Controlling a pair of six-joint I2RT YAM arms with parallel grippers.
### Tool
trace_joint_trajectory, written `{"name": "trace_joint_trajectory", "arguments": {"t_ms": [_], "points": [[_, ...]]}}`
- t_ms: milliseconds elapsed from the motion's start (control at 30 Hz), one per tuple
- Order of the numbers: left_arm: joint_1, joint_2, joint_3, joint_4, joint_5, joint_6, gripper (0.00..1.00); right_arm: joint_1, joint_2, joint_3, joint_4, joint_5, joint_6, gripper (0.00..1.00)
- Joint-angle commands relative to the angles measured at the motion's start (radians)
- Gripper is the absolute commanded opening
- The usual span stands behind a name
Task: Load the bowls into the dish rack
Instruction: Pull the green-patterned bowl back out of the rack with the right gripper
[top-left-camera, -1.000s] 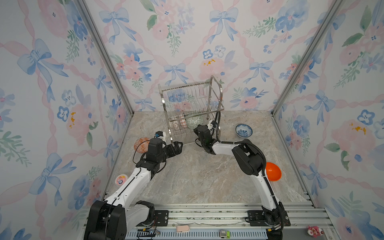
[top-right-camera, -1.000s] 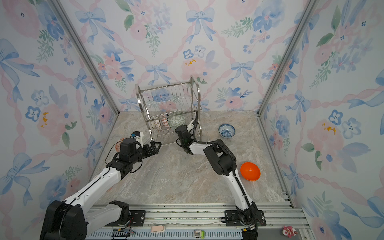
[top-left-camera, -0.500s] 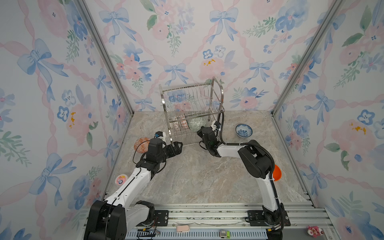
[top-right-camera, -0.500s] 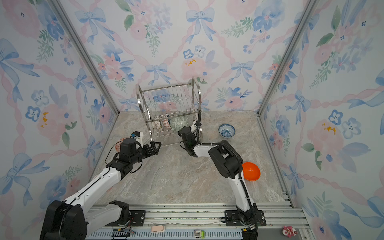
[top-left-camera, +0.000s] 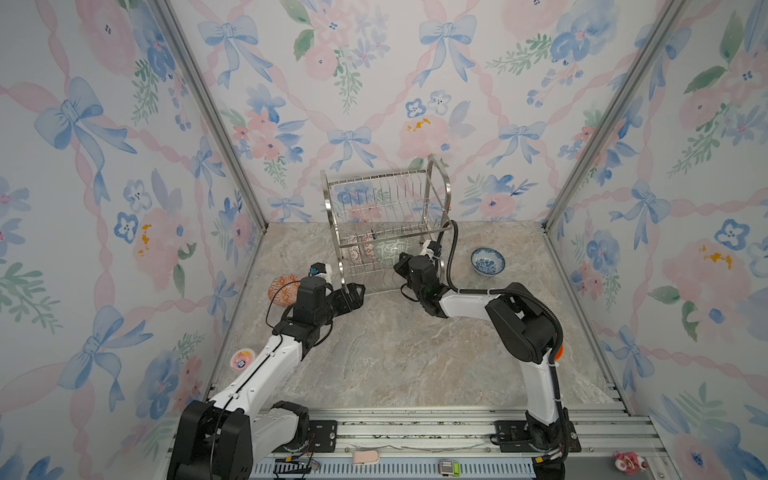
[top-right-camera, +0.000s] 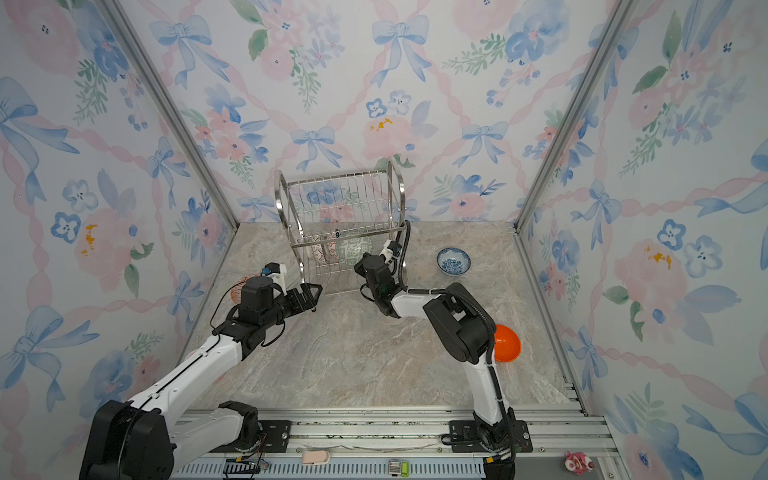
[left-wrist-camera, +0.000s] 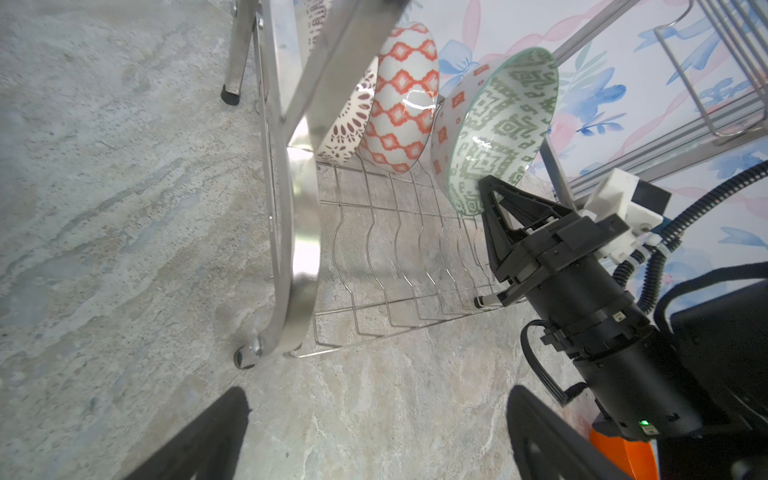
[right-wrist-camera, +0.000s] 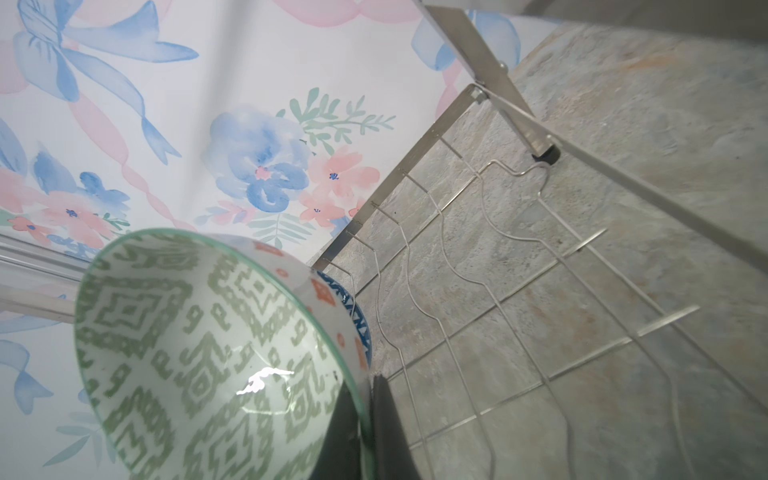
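Well left of the dish rack (top-left-camera: 332, 216), the loose orange-red bowl (top-left-camera: 279, 286) lies on the table, half hidden by the left arm and unmoved over the last second; just beside the rack's front left leg the left gripper (top-left-camera: 355, 291) hovers where it was, jaws spread to their widest, holding nothing. Inside the rack's lower tier three bowls stand on edge: the lattice bowl (left-wrist-camera: 349, 129), then the racked orange-red bowl (left-wrist-camera: 401, 104), then the green bowl (left-wrist-camera: 503, 133). This last is what has changed; the right gripper (left-wrist-camera: 486, 187), clamped tight on its lower rim, has shifted a little to the right with it. Whether the bowl already bears on the wires I cannot tell; I judge placement nearly done, with release next. Right of the rack the blue-white bowl (top-left-camera: 487, 261) sits untouched; farther right and toward the front, the plain orange bowl (top-right-camera: 507, 343) has not moved, though the right elbow (top-left-camera: 523, 332) has swung over it, nearly hiding it in a top view. Three bowls, I judge, remain to load.
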Motion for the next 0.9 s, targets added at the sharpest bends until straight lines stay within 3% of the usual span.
{"name": "trace_joint_trajectory", "arguments": {"t_ms": [0, 867], "points": [[-0.007, -0.007, -0.012, -0.005, -0.014, 0.01, 0.98, 0.022, -0.05, 0.008, 0.054, -0.024, -0.024, 0.0], [-0.013, -0.012, -0.01, -0.009, -0.02, 0.015, 0.98, 0.039, -0.203, -0.19, 0.141, -0.009, -0.081, 0.0]]}}
